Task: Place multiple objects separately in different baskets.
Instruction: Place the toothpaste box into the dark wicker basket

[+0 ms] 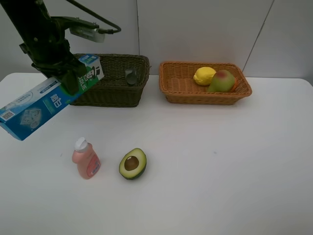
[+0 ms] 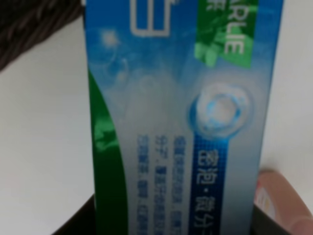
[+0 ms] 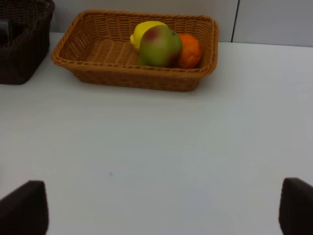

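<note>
My left gripper [image 1: 73, 81] is shut on the blue-green toothpaste box [image 1: 46, 100], holding it tilted in the air just left of the dark olive-brown basket [image 1: 105, 95]. The box fills the left wrist view [image 2: 181, 117]. A translucent cup [image 1: 130, 77] lies inside the dark basket. The light tan basket [image 1: 181, 95] holds the lemon [image 1: 204, 75], the pear [image 1: 221, 81] and the orange [image 3: 191, 50]. The pink pump bottle [image 1: 86, 159] and the halved avocado [image 1: 132, 163] stand on the table in front. My right gripper [image 3: 159, 210] is open and empty over bare table. The dark square bottle is not seen.
The white table [image 1: 220, 161] meets a pale wall just behind both baskets. The right wrist view shows the tan basket [image 3: 98, 73] ahead and a corner of the dark basket [image 3: 24, 49] beside it. The right arm is outside the high view.
</note>
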### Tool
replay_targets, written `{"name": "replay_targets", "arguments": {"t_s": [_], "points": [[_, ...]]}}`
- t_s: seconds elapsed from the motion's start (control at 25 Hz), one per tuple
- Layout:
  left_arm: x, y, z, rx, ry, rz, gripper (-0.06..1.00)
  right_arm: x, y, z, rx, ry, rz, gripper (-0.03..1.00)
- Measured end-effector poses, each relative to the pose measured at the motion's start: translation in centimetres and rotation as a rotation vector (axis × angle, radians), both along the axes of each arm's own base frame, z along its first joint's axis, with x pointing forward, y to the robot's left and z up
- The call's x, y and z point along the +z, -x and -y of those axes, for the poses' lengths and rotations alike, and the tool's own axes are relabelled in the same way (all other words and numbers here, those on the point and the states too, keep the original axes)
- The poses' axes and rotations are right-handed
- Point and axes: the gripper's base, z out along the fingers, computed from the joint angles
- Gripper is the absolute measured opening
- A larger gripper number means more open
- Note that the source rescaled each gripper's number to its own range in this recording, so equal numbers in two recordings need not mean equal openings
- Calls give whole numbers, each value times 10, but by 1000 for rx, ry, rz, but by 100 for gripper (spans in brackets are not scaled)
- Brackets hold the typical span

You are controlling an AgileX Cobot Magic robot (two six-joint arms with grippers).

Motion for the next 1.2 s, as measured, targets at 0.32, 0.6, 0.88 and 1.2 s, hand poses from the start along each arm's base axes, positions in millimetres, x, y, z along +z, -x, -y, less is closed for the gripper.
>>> {"name": "replay_targets", "arguments": {"t_s": [0.32, 0.6, 0.88, 1.2], "points": [[34, -23, 0, -86, -50, 158, 55, 0, 0, 0, 0, 0, 0, 100], [30, -57, 4, -193, -141, 203, 55, 0, 0, 0, 0, 0, 0, 100], [18, -87, 13, -310, -167, 272, 55, 0, 0, 0, 0, 0, 0, 100], [-7, -110, 21, -376, -168, 369, 55, 0, 0, 0, 0, 0, 0, 100]]}}
